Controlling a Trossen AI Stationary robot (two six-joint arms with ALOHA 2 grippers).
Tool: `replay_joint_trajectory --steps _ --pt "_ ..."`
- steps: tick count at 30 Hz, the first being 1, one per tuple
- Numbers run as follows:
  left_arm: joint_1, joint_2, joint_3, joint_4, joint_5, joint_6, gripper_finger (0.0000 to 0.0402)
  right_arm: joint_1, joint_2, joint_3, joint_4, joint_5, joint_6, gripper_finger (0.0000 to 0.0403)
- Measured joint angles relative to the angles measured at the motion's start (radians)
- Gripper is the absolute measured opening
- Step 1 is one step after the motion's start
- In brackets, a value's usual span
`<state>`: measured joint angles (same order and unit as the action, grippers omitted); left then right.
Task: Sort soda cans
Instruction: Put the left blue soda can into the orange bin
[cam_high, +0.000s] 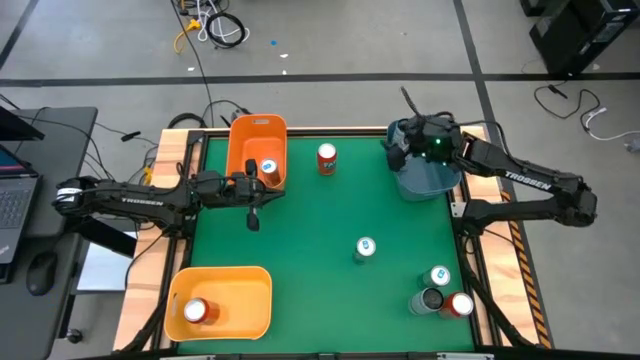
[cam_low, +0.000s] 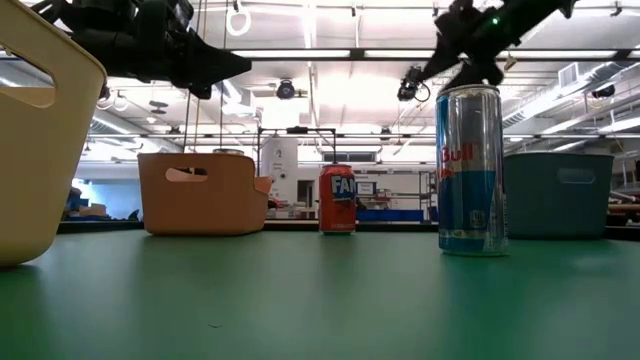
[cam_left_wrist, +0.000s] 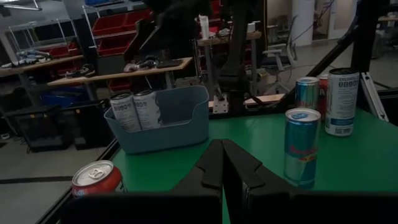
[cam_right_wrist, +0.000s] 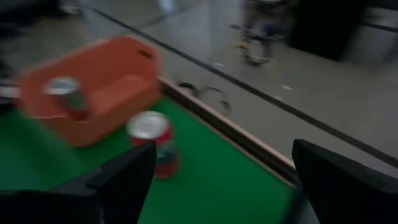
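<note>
With the table read as a clock from above, the left gripper (cam_high: 253, 205), fingers pressed together and empty, hovers just beside the orange bin (cam_high: 256, 148) at 11 o'clock, which holds 1 can. The red-orange can (cam_high: 327, 158) stands loose near 12, a white-and-blue can (cam_high: 365, 248) at centre and 3 cans (cam_high: 441, 295) cluster at 5. The right gripper (cam_high: 428, 146), fingers spread and empty, hangs over the blue bin (cam_high: 428, 180) at 1 o'clock; it should probably lift clear of the rim before reaching for a can.

table (cam_high: 310, 290): green top | on it: orange bin (cam_high: 257, 150), yellow bin (cam_high: 222, 303), blue bin (cam_high: 425, 178), loose soda cans (cam_high: 366, 248)
</note>
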<state>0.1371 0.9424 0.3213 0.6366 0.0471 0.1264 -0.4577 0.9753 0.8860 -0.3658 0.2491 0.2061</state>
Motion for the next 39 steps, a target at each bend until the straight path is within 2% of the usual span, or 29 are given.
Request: replay_joint_trajectory --steps 4,9,13,15,21,25,32,39 --pt "0.000 0.000 0.000 0.001 0.000 -0.007 0.0001 0.057 0.030 0.000 0.057 -0.089 -0.024 0.0355" --pt "0.000 0.000 0.000 -0.001 0.000 -0.042 0.0001 0.143 0.057 0.000 0.039 -0.199 -0.047 0.0337" --pt "0.000 0.000 0.000 -0.039 0.001 -0.053 0.0001 0.251 0.045 0.000 -0.003 -0.330 -0.037 0.0312" --pt "0.000 0.000 0.000 -0.050 0.000 -0.053 0.0001 0.324 0.044 0.000 -0.014 -0.357 -0.050 0.0298" --pt "0.000 0.000 0.000 -0.052 -0.001 -0.052 0.0001 0.538 0.060 0.000 -0.004 -0.308 -0.075 0.0270" --pt "-0.002 0.000 0.000 -0.053 -0.002 -0.056 0.0001 0.624 0.068 0.000 0.019 -0.249 -0.067 0.0270" --pt "-0.002 0.000 0.000 -0.049 -0.005 -0.056 0.0001 0.677 0.078 -0.001 0.034 -0.182 0.021 0.0290" --pt "-0.002 0.000 0.000 -0.061 -0.005 -0.055 0.0001 0.723 0.084 0.003 -0.020 -0.251 0.128 0.0306"
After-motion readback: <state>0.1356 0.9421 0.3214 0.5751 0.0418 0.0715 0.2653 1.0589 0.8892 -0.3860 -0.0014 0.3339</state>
